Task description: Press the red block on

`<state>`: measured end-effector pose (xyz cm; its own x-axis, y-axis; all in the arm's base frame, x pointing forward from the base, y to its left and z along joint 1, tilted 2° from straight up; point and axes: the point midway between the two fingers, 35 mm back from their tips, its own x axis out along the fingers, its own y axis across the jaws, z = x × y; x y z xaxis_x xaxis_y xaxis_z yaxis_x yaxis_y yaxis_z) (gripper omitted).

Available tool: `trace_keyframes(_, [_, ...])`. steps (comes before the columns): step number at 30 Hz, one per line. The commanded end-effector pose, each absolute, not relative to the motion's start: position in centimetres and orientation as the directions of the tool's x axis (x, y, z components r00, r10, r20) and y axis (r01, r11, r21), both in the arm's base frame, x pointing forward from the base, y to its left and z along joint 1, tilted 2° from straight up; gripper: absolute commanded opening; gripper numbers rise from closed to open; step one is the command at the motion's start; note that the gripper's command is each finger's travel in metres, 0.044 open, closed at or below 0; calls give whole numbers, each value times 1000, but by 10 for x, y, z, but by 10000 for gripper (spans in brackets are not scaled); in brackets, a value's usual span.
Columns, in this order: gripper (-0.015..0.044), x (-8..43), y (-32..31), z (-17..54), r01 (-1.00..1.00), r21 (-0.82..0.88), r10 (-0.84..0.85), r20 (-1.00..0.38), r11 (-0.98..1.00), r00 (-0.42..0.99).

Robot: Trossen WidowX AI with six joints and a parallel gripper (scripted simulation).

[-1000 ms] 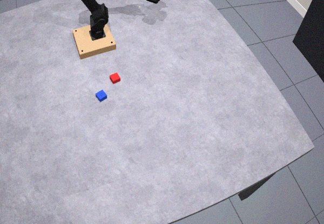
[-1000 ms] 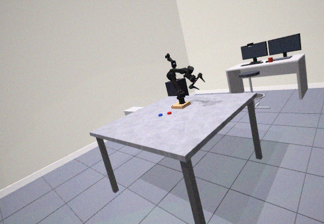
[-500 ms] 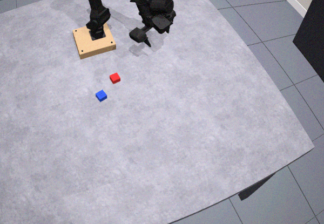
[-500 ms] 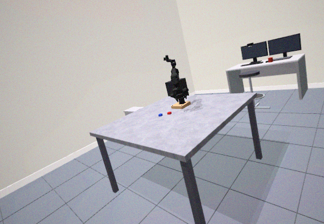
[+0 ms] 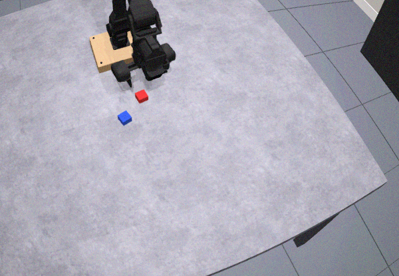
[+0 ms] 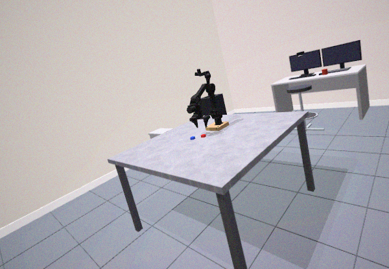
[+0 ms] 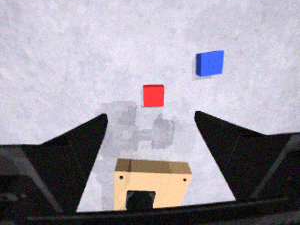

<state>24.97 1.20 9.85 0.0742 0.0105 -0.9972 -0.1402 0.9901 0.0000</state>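
The red block (image 5: 141, 96) (image 6: 203, 135) (image 7: 153, 96) lies flat on the table. The blue block (image 5: 124, 118) (image 6: 192, 137) (image 7: 210, 63) lies flat a short way from it, and the two do not touch. Small marks show on the blue block's top in the wrist view. My gripper (image 6: 201, 127) (image 7: 151, 116) is wide open and empty, pointing down above the table. In the wrist view the red block shows just beyond the fingertips, between their lines, and the blue block is farther out to the right. In the top view one fingertip is hidden behind the gripper's body.
The arm stands on a wooden base (image 5: 114, 56) (image 6: 214, 127) (image 7: 152, 185), close behind the blocks on the grey table (image 5: 233, 156) (image 6: 194, 159). A desk (image 6: 324, 78) with two monitors, a red object and a stool stands away from the table in the exterior view.
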Motion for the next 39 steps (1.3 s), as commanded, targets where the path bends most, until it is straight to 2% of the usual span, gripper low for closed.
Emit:
trace_keyframes(1, [440,249,1,96,-144,-10,-3,-999,990,50])
trace_keyframes(7, [440,249,6,63,-144,-9,-2,-999,990,50])
trace_keyframes(39, [440,251,5,18,-144,-9,-2,-999,990,50])
